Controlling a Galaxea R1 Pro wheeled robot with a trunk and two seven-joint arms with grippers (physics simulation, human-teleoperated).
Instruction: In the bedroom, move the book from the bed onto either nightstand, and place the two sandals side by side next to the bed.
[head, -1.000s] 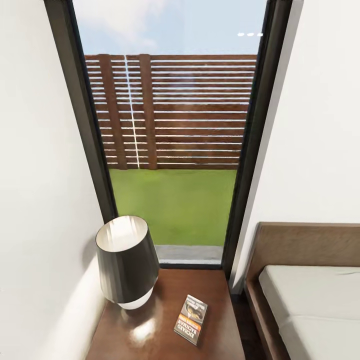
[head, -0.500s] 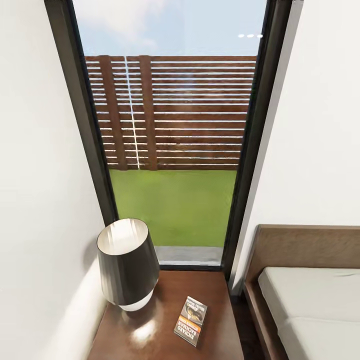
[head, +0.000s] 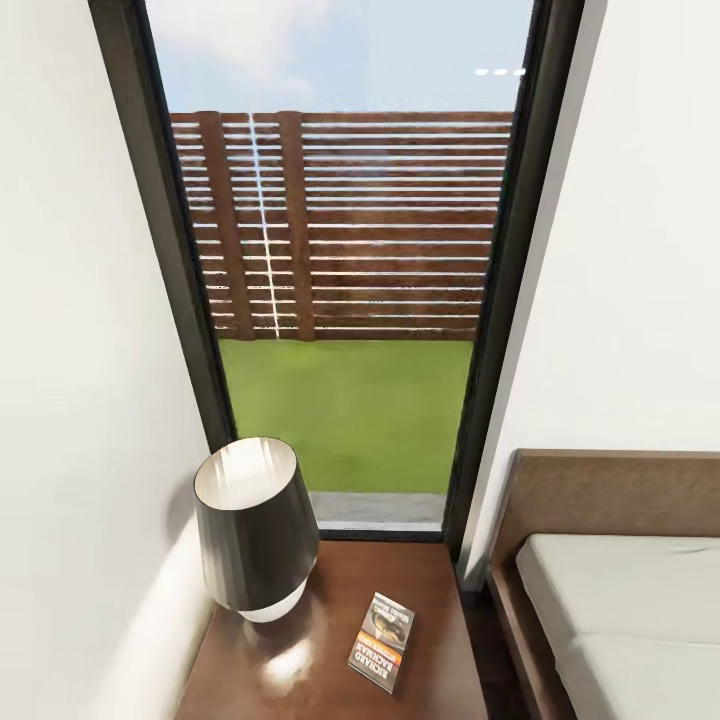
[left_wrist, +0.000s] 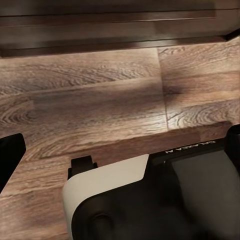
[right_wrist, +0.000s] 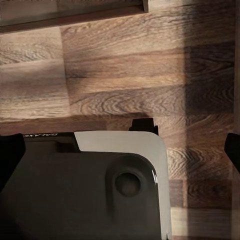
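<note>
We see the book, a thin paperback with a dark photo cover and an orange band, lying flat on the nightstand, just beside the dark-shaded lamp and left of the bed. Its long axis runs toward the window, tilted slightly right. Both wrist views look down at the wood-plank floor; we cannot tell either claw's state, nor the book's place relative to them.

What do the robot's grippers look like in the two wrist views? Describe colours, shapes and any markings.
The left gripper and the right gripper each show two plain black, blunt fingertips. Beyond them is a rounded white and dark grey robot housing with small pale Galaxea AI lettering.
</note>
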